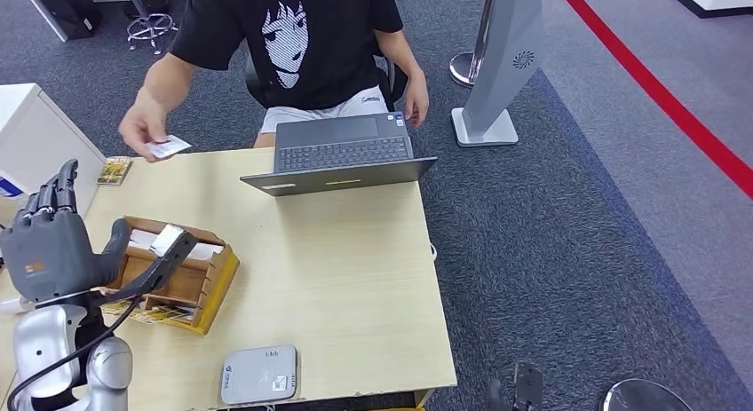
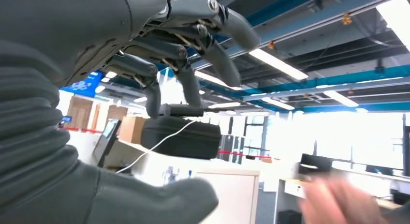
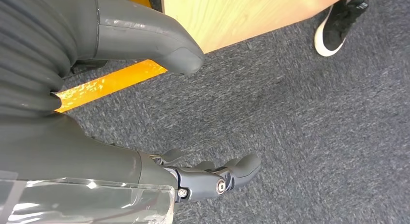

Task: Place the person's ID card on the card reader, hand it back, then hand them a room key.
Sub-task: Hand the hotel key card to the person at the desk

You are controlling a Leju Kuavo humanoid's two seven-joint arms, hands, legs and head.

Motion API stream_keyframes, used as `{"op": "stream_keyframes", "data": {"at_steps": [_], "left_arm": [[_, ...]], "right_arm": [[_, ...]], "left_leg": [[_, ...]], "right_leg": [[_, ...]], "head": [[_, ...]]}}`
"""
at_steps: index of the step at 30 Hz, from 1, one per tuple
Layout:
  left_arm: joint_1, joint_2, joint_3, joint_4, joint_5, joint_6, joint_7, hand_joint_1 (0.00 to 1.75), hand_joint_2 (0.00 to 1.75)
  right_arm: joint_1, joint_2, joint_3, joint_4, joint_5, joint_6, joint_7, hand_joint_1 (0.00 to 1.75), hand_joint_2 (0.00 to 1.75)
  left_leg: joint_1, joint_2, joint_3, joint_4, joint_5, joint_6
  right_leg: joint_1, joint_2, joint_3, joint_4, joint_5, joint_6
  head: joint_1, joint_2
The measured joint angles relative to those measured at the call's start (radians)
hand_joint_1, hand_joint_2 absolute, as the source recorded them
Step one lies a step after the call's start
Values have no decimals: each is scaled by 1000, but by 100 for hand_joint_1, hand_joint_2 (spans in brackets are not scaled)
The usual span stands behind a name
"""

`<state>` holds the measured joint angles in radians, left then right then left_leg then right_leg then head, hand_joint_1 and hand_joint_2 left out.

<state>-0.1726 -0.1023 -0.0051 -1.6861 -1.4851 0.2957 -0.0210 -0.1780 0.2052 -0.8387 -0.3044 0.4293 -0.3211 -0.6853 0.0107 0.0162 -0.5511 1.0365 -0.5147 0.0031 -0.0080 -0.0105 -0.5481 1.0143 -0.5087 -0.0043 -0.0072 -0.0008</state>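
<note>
one id card (image 1: 168, 146) sits pinched in the person's hand (image 1: 142, 127) over the counter's (image 1: 355, 278) far left corner. the left hand (image 1: 49, 242) is raised above the left edge, fingers apart, holding nothing. the right hand (image 3: 145, 151) hangs over the carpet, fingers loosely spread and empty. the card reader (image 1: 258, 374) lies at the near edge.

Wooden desk (image 1: 355, 278) on grey carpet (image 1: 577, 251)
Laptop (image 1: 342, 154) at its far edge; nearer, a wooden tray (image 1: 191, 282) and card reader (image 1: 259, 374).
</note>
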Motion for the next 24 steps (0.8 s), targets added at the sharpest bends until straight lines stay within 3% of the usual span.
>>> {"op": "stream_keyframes", "data": {"at_steps": [4, 9, 19, 24], "left_arm": [[55, 15, -35, -59, 2, -70, -76, 0, 175], [143, 72, -106, -113, 7, -130, -154, 0, 175], [355, 259, -176, -182, 12, -174, -127, 0, 175], [402, 314, -177, -182, 15, -176, -111, 0, 175]], "right_arm": [[10, 0, -10, -2, -28, 11, -11, 0, 175], [30, -1, -34, -16, -67, 25, -14, 0, 175], [77, -2, -60, -68, -141, 34, -15, 0, 175], [82, -2, -66, -81, -148, 34, -16, 0, 175]], "left_leg": [[0, 0, 0, 0, 0, 0], [0, 1, 0, 0, 0, 0], [0, 1, -1, -1, -1, -1], [0, 1, -1, -1, -1, -1]], "right_leg": [[0, 0, 0, 0, 0, 0], [0, 0, 0, 0, 0, 0], [0, 1, -2, 0, -1, 0], [0, 1, -2, 0, 0, 0]], "head": [[0, 0], [0, 0], [0, 0], [0, 0]]}}
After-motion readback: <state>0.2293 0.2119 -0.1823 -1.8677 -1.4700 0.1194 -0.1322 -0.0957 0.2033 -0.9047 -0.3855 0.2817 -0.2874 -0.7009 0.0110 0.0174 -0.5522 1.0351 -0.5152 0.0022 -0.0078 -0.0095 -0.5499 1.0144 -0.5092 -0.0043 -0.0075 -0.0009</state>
